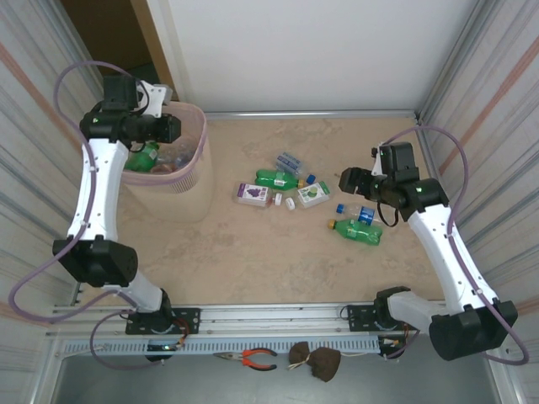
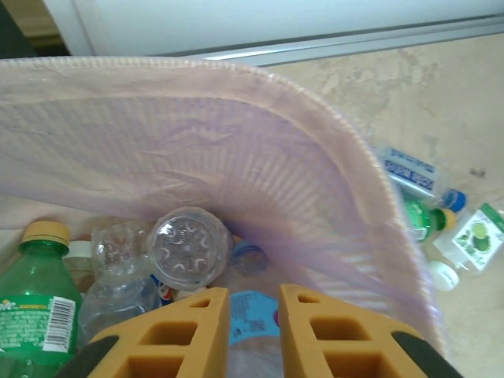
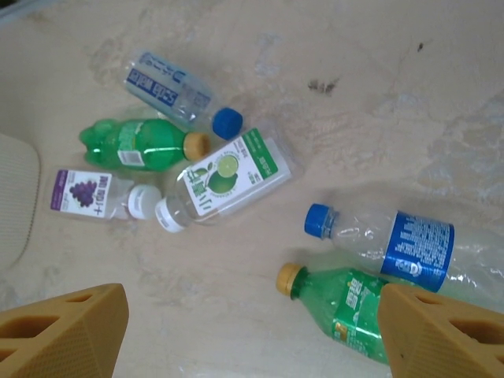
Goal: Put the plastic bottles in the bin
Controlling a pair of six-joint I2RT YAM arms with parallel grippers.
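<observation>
The pale pink bin (image 1: 182, 199) stands at the far left. My left gripper (image 1: 173, 128) hovers over its rim (image 2: 315, 102). Its orange fingers (image 2: 197, 323) stand a narrow gap apart above a clear plastic bottle with a blue label (image 2: 252, 315). Under it the bin holds a green bottle (image 2: 35, 307) and clear ones (image 2: 189, 246). On the floor lie a green bottle (image 1: 276, 178), a grape-label bottle (image 1: 253, 194), a lime-label bottle (image 1: 313, 194) and a clear one (image 1: 289, 161). My right gripper (image 1: 347, 181) is open above a green bottle (image 3: 346, 303) and a blue-label bottle (image 3: 394, 240).
Corrugated walls close in the left and right sides, and a white wall stands at the back. A metal rail (image 1: 278, 316) runs along the near edge. In front of it lie red-handled pliers (image 1: 253, 359) and a dark object (image 1: 316, 360).
</observation>
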